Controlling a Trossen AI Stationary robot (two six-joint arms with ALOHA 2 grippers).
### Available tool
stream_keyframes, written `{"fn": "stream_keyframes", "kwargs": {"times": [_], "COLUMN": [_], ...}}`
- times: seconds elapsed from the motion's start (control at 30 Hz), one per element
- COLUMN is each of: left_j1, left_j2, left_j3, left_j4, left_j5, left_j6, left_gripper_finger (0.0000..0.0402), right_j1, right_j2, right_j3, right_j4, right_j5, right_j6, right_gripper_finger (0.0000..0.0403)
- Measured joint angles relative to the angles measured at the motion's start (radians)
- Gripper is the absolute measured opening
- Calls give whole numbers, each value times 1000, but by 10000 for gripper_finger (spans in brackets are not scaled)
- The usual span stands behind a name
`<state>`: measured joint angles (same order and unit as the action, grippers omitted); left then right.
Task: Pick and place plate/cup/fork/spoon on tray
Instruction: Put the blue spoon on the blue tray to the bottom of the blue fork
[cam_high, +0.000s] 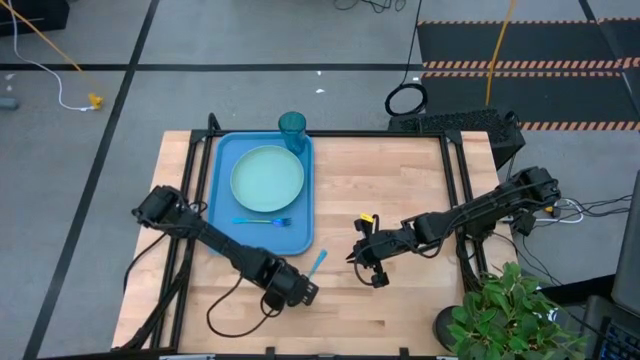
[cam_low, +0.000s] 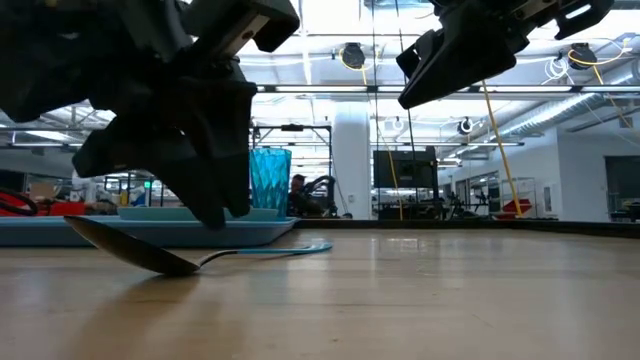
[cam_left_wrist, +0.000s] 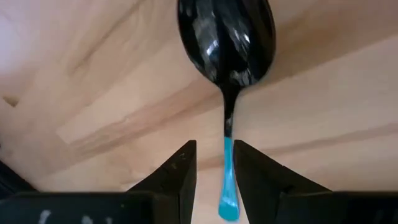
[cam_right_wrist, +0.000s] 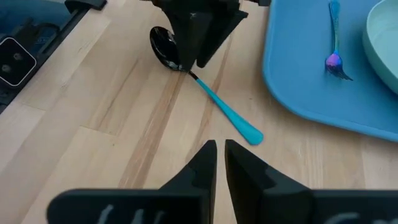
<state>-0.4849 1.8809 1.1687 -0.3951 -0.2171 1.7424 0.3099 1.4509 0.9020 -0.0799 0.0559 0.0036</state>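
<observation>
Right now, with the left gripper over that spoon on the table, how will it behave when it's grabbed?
The spoon looks slim and rigid, so probably light. Its glossy black bowl may be slippery. Lying flat on the wood between the left gripper's open fingers, the thin handle could pivot or skid if pinched off-centre.

One blue tray (cam_high: 222, 200) sits along the worktop's left part, carrying one mint plate (cam_high: 267, 179) and one fork (cam_high: 262, 221). One teal cup (cam_high: 292, 128) stands at the tray's far right corner. One spoon (cam_high: 316, 264) lies on the bare worktop beside the tray's near right corner.
</observation>
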Motion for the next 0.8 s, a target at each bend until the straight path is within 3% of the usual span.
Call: {"fn": "stream_keyframes", "kwargs": {"times": [0.17,0.5,0.8], "left_j1": [20,37,38], "left_j2": [0,37,78], "left_j3": [0,-1,3], "left_j4": [-22,-7,27], "left_j5": [61,64,37], "left_j6": [-13,67,49], "left_gripper_finger": [108,108,107], "right_j1": [0,0,-1], "right_j2": [0,0,0], "right_j3": [0,0,0], "right_j4": [0,0,0], "right_j5": [0,0,1], "right_j6": [0,-15,-15], "right_gripper_finger": [23,23,23]}}
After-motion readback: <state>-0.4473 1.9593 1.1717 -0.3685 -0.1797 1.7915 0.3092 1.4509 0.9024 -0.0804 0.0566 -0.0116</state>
